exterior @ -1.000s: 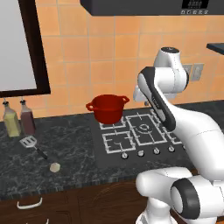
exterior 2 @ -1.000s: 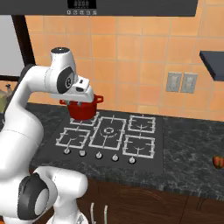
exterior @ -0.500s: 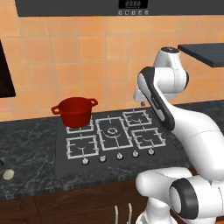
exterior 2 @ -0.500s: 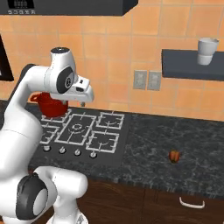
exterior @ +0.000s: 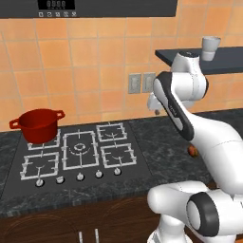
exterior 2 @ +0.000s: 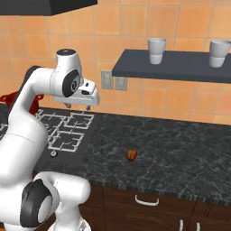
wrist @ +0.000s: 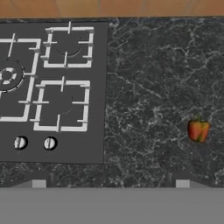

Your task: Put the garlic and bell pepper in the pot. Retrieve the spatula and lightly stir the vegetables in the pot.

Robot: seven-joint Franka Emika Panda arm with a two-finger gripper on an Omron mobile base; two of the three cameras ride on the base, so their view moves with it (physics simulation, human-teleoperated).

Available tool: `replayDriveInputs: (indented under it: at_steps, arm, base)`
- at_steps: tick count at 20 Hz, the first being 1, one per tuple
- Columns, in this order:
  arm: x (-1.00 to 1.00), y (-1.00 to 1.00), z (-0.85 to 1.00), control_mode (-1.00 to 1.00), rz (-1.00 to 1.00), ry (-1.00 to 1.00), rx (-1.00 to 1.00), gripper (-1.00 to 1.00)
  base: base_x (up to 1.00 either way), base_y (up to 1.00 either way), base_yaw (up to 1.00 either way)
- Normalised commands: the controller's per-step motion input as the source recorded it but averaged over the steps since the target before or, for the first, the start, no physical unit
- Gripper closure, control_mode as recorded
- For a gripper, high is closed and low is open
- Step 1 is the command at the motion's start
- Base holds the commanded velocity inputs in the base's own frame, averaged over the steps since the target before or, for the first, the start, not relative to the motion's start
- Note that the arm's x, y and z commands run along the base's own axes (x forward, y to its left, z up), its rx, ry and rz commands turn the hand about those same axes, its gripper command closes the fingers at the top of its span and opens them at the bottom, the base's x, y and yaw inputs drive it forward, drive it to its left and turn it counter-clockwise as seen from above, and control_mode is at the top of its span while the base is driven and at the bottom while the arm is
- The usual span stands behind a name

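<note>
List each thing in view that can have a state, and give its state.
pot: upright on the back left burner, no lid.
bell pepper: lying on the counter right of the stove, untouched.
gripper: open, empty, hanging above the stove's right edge.
cups: two, upright on the wall shelf.

Glossy red enamel on pot [exterior: 38, 125]; polished dark marble-veined stone counter [wrist: 148, 87] beneath gripper; matt black cooktop [wrist: 52, 87] with pale metal grates alongside.
</note>
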Motion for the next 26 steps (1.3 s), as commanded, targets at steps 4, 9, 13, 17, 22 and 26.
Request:
replayDriveInputs:
  at_steps: [4, 9, 13, 17, 22, 26]
  arm:
    - [0.0, -0.04, -0.41, -1.0, -0.01, 0.0, 0.0, -1.0]
    - [-0.35, -0.35, -0.78, -1.0, -0.16, 0.0, 0.0, -1.0]
    - [-0.43, -0.38, -1.0, -1.0, -0.12, 0.0, 0.06, -1.0]
    - [-0.06, -0.19, -0.81, -1.0, -0.05, 0.04, 0.04, -1.0]
    - [0.0, -0.09, -0.09, -1.0, -0.01, 0.03, 0.0, -1.0]
    - [0.0, -0.4, 0.0, -1.0, -0.05, 0.08, 0.0, -1.0]
  base:
    - [0.0, 0.0, 0.0]
    - [0.0, 0.0, 0.0]
    - [0.0, 0.0, 0.0]
    - [0.0, 0.0, 0.0]
    - [0.0, 0.0, 0.0]
    - [0.0, 0.0, 0.0]
